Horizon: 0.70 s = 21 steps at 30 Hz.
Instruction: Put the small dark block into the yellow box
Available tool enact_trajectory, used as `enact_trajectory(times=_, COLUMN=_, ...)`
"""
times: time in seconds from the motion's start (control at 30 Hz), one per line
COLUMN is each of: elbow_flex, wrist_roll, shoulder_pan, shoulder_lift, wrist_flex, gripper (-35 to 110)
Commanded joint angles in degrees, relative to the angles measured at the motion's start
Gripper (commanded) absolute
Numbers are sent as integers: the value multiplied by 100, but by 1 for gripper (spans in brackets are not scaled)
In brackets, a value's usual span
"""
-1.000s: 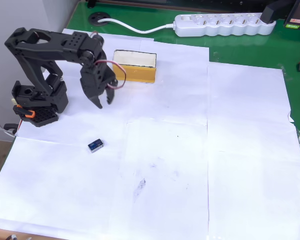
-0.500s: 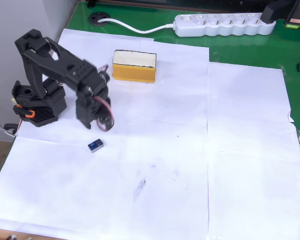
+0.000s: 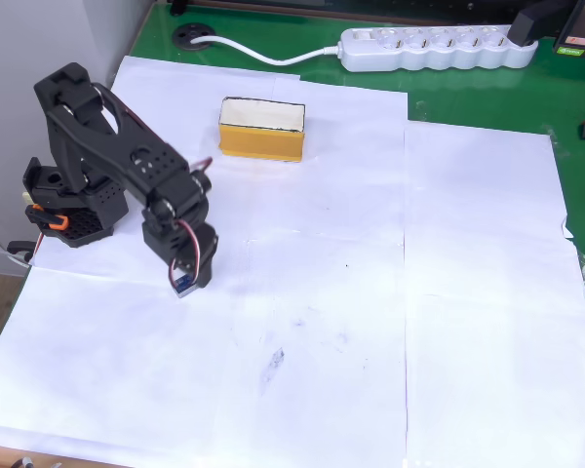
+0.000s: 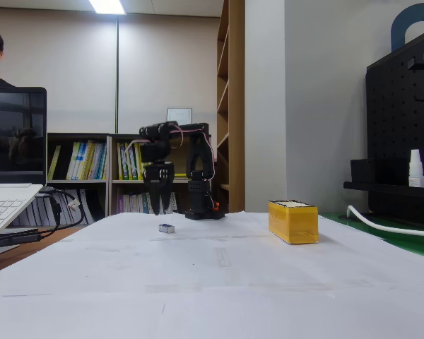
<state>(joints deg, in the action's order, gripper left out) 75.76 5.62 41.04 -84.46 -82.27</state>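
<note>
The black, matte plastic arm (image 3: 107, 156) bends down over the white paper sheets (image 3: 370, 322) that cover the green tabletop (image 3: 468, 88). Its jaws (image 3: 182, 283) point at the paper right above the block (image 3: 182, 287), a tiny rectangular piece with a blue face; from overhead only a sliver of it peeks out under the fingertips. In the fixed view the block (image 4: 167, 228) lies flat on the paper, with the jaws (image 4: 158, 209) hanging above it and not touching. Whether the jaws stand apart or together cannot be told. The box (image 3: 262, 129), a rectangular container with smooth mustard-yellow sides and a cream inside, sits well apart from the block, towards the glossy white power strip (image 3: 434, 47).
</note>
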Motion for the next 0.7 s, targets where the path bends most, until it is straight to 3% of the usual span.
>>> enact_trajectory(times=0.0, elbow_flex=-158, wrist_roll=9, shoulder_pan=185, shoulder_lift=0, wrist_flex=149, gripper=17)
enact_trajectory(times=0.67, elbow_flex=-712, wrist_roll=176, shoulder_pan=360, shoulder_lift=-422, wrist_flex=1160, gripper=17)
